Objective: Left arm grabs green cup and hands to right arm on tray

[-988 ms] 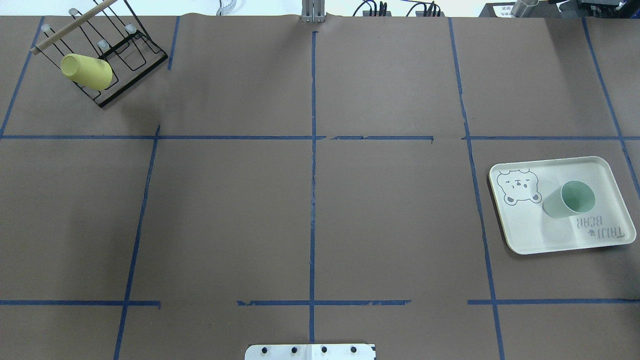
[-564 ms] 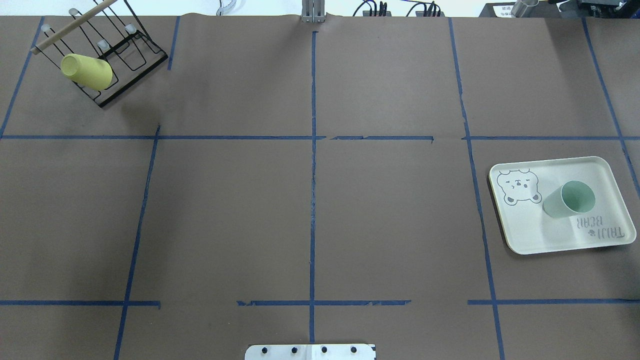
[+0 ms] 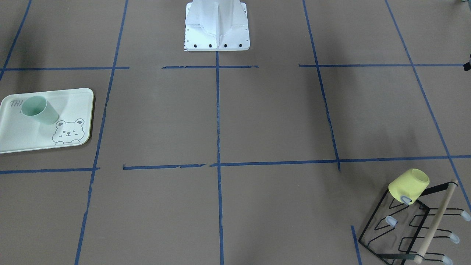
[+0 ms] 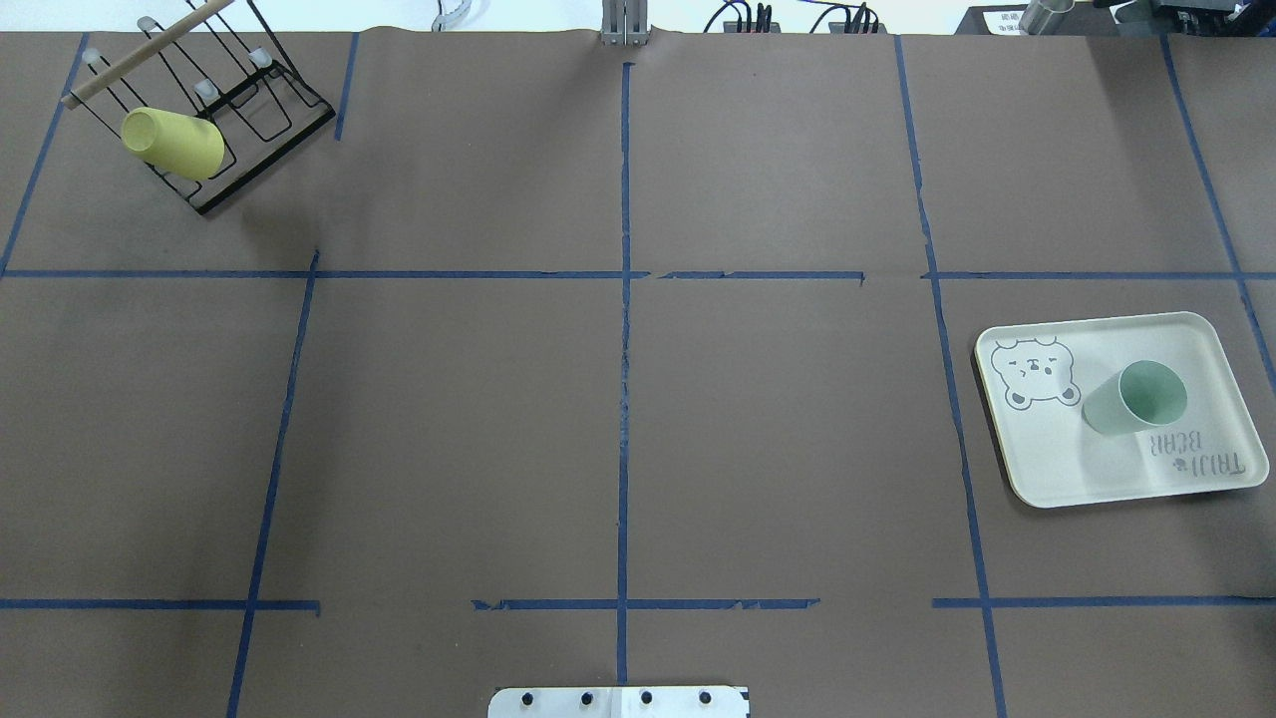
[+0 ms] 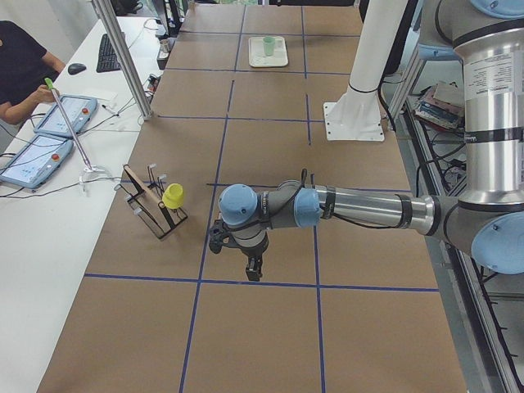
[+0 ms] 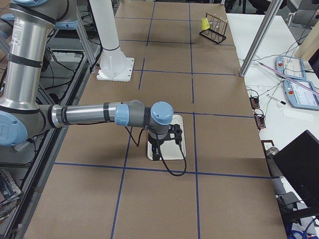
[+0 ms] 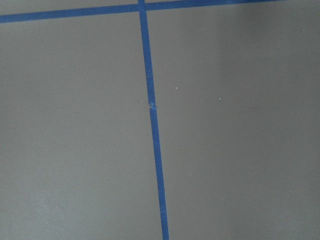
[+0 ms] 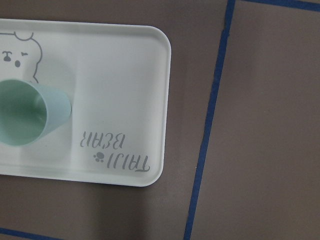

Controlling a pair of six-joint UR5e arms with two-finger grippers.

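the green cup (image 4: 1136, 399) already stands upright, mouth up, on the tray (image 4: 1057, 469), between the bear drawing and the lettering, so the job looks finished and the remaining danger lies in the arms leaving. the right arm (image 6: 89, 114) reaches out with the right gripper (image 6: 156, 151) hanging above the tray; its own camera looks down on the tray's corner with the cup at that view's left edge. no view shows its fingers clearly, so whether they are spread or pressed together cannot be told, and the same holds for the left gripper (image 5: 252, 266). if the right arm swung sideways before rising, the wrist or its cable could probably clip the cup's rim and tip so light a tumbler, or nudge the tray across the paper. the left arm (image 5: 360, 206) hovers over bare table (image 4: 449, 429) above a blue tape line (image 7: 152, 125), with the wire rack (image 4: 269, 110) and the yellow cup (image 4: 171, 143) hung on it near its outer side; a careless sweep that way could knock them. the tray lies well in from the table's edges, and the whole middle of the table between the two arms gives room to pull back.
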